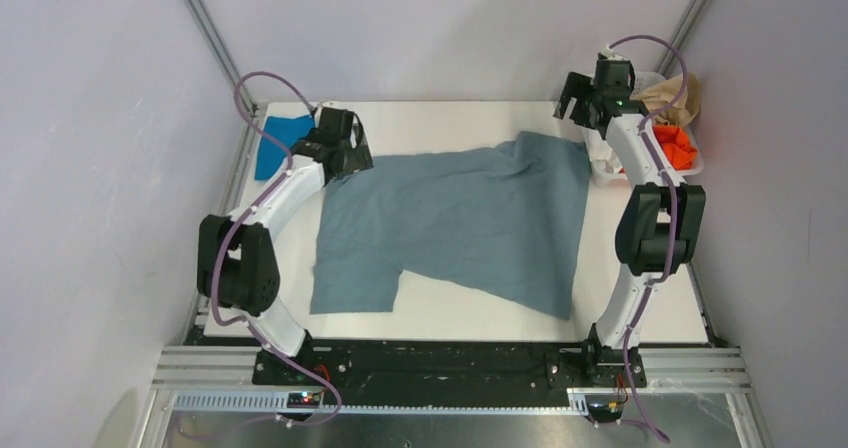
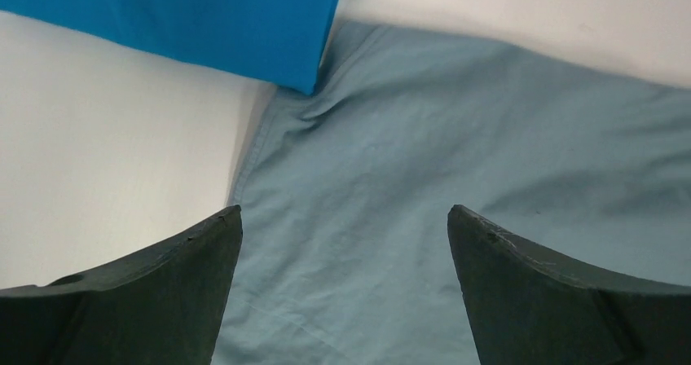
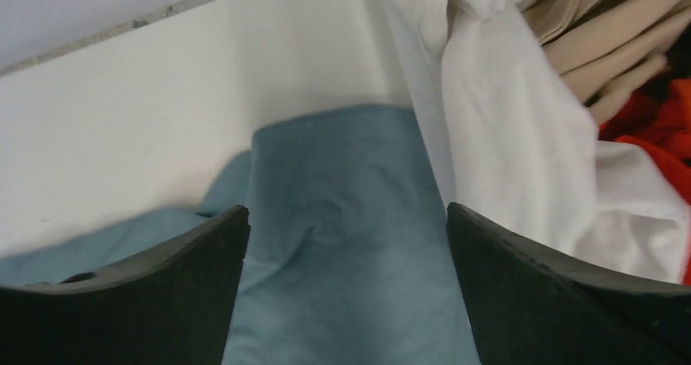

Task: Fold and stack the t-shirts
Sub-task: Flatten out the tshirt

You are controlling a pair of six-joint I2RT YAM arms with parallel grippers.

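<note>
Your grey shirt (image 1: 450, 218) lies spread across the middle of the counter (image 1: 640, 308), mostly flat. One sleeve points toward the near left, and the far right corner is bunched up by the basket (image 1: 697, 160). The blue shirt (image 1: 278, 143) sits folded at the far left corner. In the left wrist view its corner touches the grey shirt's edge (it seems to lie just over it).

Your left tool (image 2: 344, 212) hangs low above the grey shirt's far left part. Its jaws are spread wide and there is only flat cloth beneath them, so it has hold of nothing. Your right tool (image 3: 347, 208) is raised over the shirt's far right corner. It is also wide apart and empty, and the cloth below it is rumpled into a soft ridge.

Just right of that corner a white cloth (image 3: 505, 137) drapes out of the basket. Beige cloth (image 3: 603, 31) and orange cloth (image 3: 660, 129) are heaped behind it.
</note>
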